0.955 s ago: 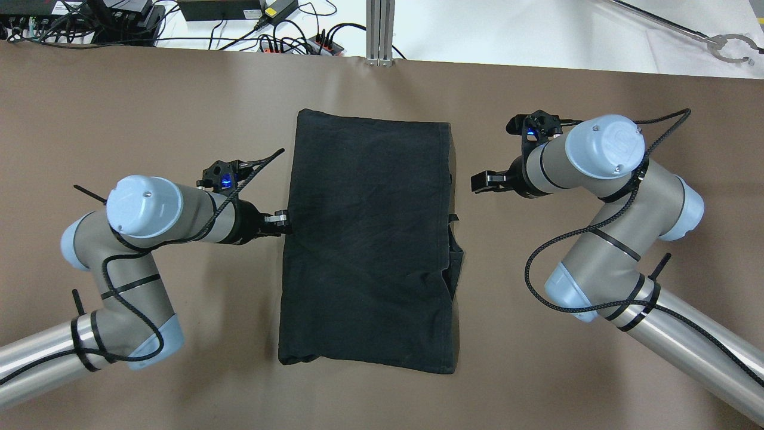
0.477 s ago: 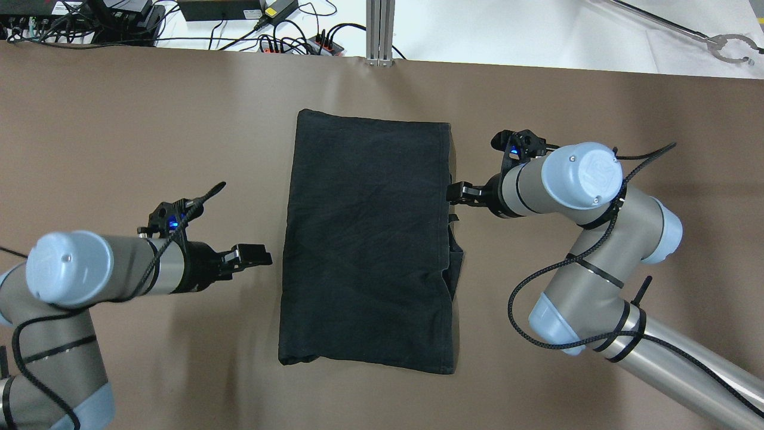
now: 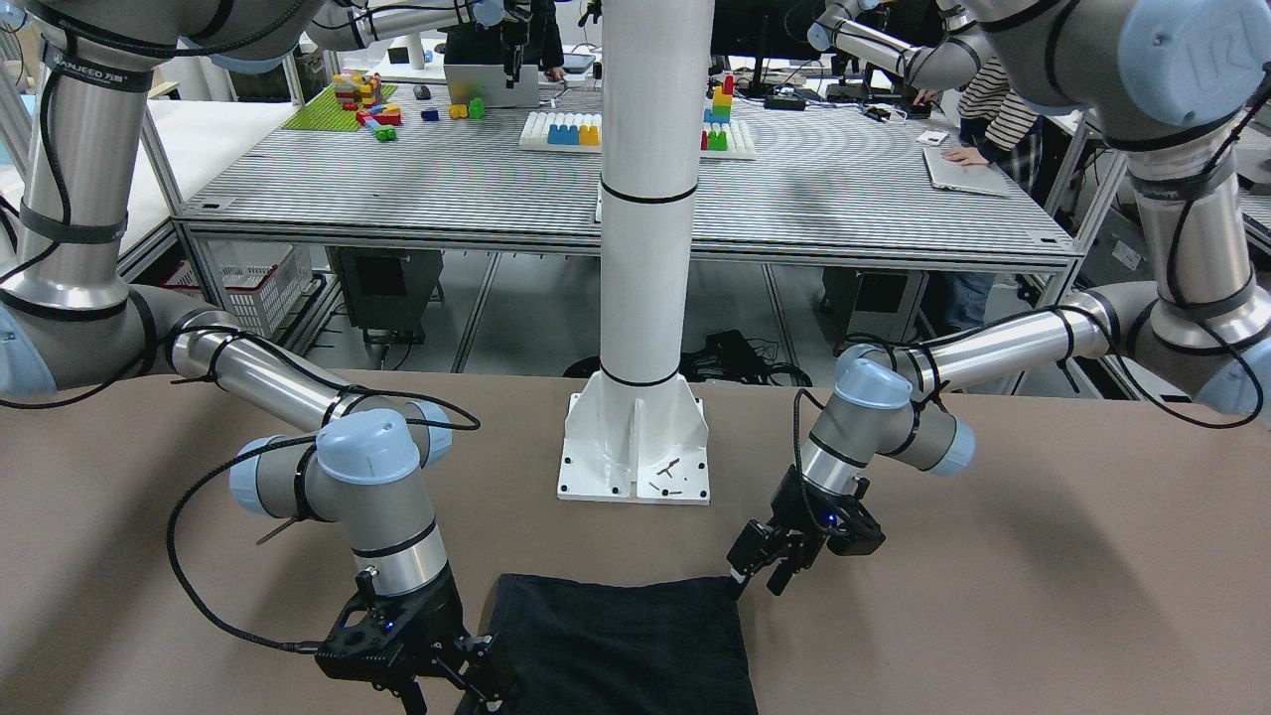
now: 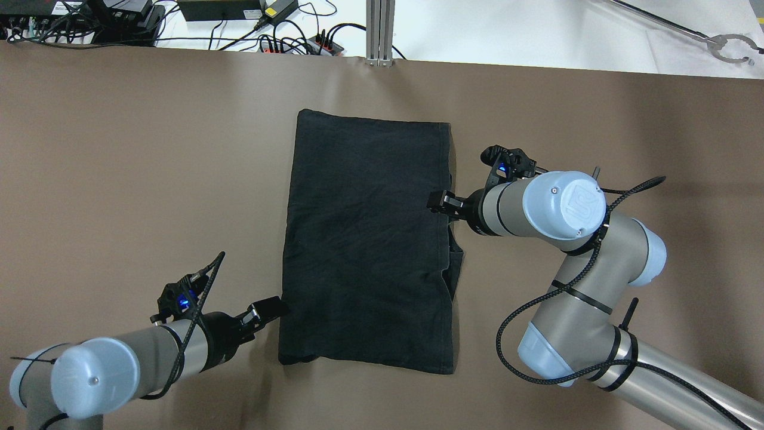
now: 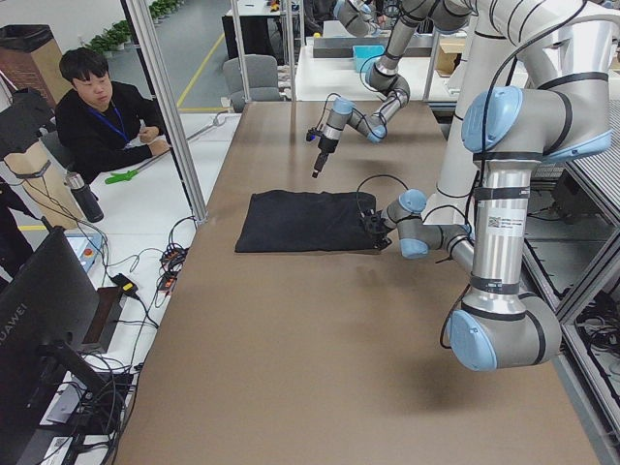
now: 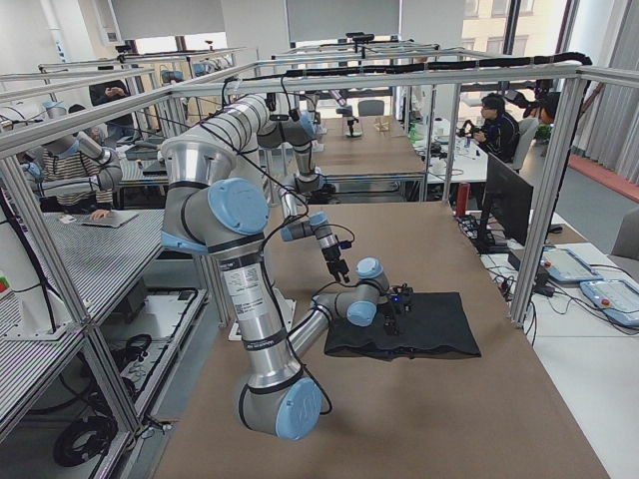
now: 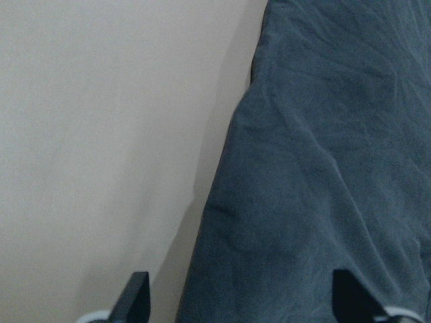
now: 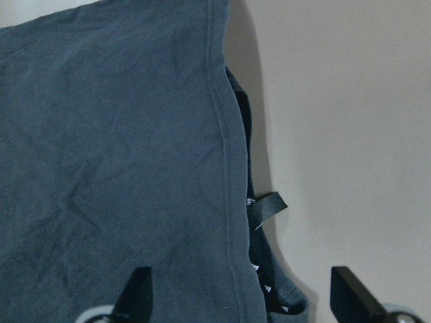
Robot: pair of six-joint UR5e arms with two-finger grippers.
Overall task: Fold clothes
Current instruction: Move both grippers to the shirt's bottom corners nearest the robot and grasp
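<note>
Lying flat mid-table, the clothes form a soft, matte charcoal rectangle with a stitched hem. Layers peek out along one long side, so some folding looks done and more likely remains. The left gripper and right gripper sit spread at opposite edges, holding nothing, above the smooth brown table.
</note>
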